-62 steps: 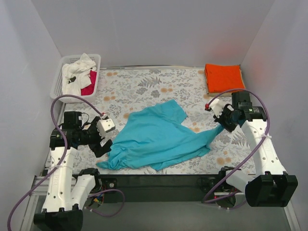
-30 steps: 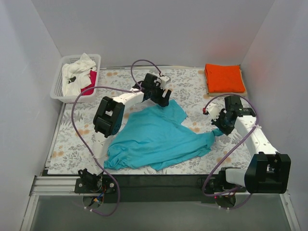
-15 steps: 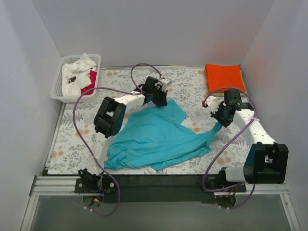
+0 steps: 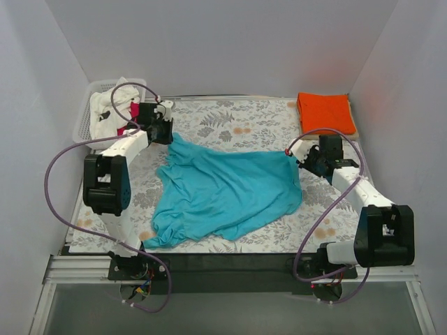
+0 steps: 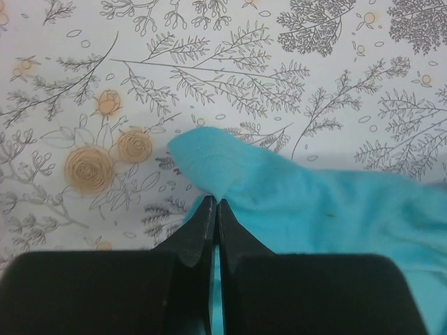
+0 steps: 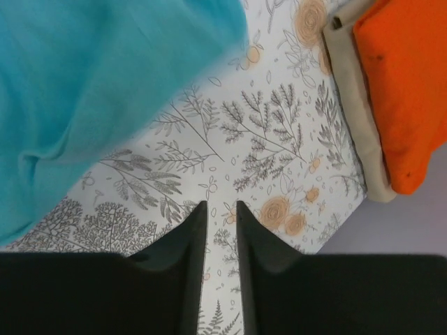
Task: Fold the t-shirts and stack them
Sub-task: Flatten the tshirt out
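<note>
A teal t-shirt point(image 4: 230, 190) lies spread across the middle of the floral table. My left gripper point(image 4: 166, 132) is at its back left corner, near the basket. In the left wrist view the left gripper point(image 5: 214, 202) is shut on a pinch of the teal t-shirt point(image 5: 314, 202). My right gripper point(image 4: 305, 159) hovers just past the shirt's back right corner. The right wrist view shows the right gripper point(image 6: 221, 204) open over bare table, with the teal t-shirt point(image 6: 91, 91) apart at upper left. A folded orange t-shirt point(image 4: 325, 113) lies at the back right.
A white lattice basket point(image 4: 85, 125) at the back left holds a white t-shirt point(image 4: 112, 105) and a red-pink one point(image 4: 130, 118). The orange t-shirt point(image 6: 408, 77) rests on a beige pad point(image 6: 353, 105). White walls close in the table on three sides.
My left gripper has dragged the teal shirt's corner from the back middle toward the basket, spreading the shirt out. The right gripper has opened and let go of the shirt's right corner.
</note>
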Robot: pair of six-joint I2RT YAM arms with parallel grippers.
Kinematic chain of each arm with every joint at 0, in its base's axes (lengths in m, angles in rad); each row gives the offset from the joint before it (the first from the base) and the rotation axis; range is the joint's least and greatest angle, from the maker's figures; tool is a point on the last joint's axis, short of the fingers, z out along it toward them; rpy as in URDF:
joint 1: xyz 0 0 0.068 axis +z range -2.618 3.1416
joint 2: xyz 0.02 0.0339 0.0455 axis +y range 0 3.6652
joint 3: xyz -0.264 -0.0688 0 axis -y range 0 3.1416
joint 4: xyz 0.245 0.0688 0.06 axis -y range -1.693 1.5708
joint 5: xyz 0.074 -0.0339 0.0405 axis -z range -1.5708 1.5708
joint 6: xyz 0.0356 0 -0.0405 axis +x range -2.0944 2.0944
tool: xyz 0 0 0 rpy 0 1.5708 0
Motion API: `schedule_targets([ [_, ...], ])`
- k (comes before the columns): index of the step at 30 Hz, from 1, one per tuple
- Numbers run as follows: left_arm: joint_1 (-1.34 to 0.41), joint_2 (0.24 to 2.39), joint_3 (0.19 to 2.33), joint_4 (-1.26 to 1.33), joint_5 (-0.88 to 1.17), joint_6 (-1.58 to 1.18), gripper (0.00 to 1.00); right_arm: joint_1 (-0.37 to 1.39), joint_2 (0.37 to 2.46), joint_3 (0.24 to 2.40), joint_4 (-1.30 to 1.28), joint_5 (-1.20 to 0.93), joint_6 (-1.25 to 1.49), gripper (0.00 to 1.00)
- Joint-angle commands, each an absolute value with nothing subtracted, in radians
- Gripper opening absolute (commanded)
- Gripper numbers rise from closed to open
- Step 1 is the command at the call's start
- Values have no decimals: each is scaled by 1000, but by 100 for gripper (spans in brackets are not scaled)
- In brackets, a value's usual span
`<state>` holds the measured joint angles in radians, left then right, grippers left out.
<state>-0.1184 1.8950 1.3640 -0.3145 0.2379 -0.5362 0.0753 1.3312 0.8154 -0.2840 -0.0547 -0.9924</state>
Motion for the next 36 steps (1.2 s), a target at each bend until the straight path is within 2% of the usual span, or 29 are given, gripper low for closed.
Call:
schedule_targets([
  [1, -141, 1790, 1296, -350, 206, -486, 0, 80, 1400, 813, -22, 136, -1037, 32],
  [4, -141, 1775, 1267, -348, 212, -505, 0, 11, 1511, 965, -96, 172, -958, 34],
  [6, -141, 1778, 1262, -344, 218, -515, 0, -37, 1566, 1075, -228, 85, -829, 33],
  [7, -141, 1782, 1266, -342, 221, -520, 0, -55, 1584, 1139, -371, -23, -789, 33],
  [10, -141, 1795, 1267, -337, 218, -526, 0, -52, 1643, 1316, -498, -188, -625, 32],
  [14, -140, 1809, 1269, -331, 221, -531, 0, -29, 1739, 1495, -589, -337, -441, 43],
  [16, -140, 1815, 1275, -330, 221, -535, 0, 18, 1773, 1534, -589, -341, -379, 41],
  [20, -140, 1821, 1282, -331, 225, -548, 0, 112, 1867, 1601, -592, -318, -304, 19],
  [28, -140, 1833, 1287, -331, 233, -558, 0, 262, 1991, 1646, -597, -229, -221, 18],
  [32, -140, 1845, 1290, -331, 235, -563, 0, 307, 2042, 1626, -600, -186, -207, 29],
  [36, -138, 1856, 1293, -330, 236, -566, 0, 330, 2069, 1617, -598, -150, -193, 29],
])
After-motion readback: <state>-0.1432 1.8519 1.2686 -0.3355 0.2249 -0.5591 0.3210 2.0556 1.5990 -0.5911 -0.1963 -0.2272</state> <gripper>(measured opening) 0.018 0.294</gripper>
